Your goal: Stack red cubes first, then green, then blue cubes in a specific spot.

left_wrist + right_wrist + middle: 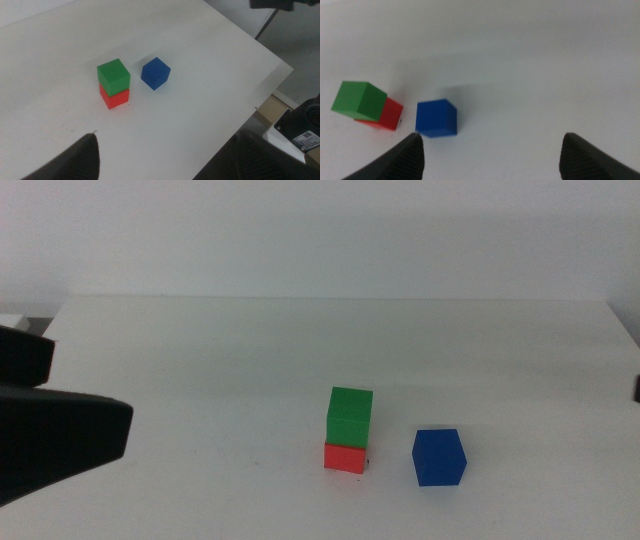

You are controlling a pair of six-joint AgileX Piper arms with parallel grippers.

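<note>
The green cube sits on top of the red cube, slightly askew, right of the table's centre. The marked spot is hidden under this stack. The blue cube stands alone on the table just right of the stack, apart from it. My left gripper is open and empty, back from the cubes; its dark body fills the left edge of the middle view. My right gripper is open and empty, above and short of the blue cube. The stack shows beside the blue cube.
The white table has its right edge well to the right of the cubes in the left wrist view, with a wooden ledge and dark equipment beyond it. A dark sliver of the right arm shows at the right edge.
</note>
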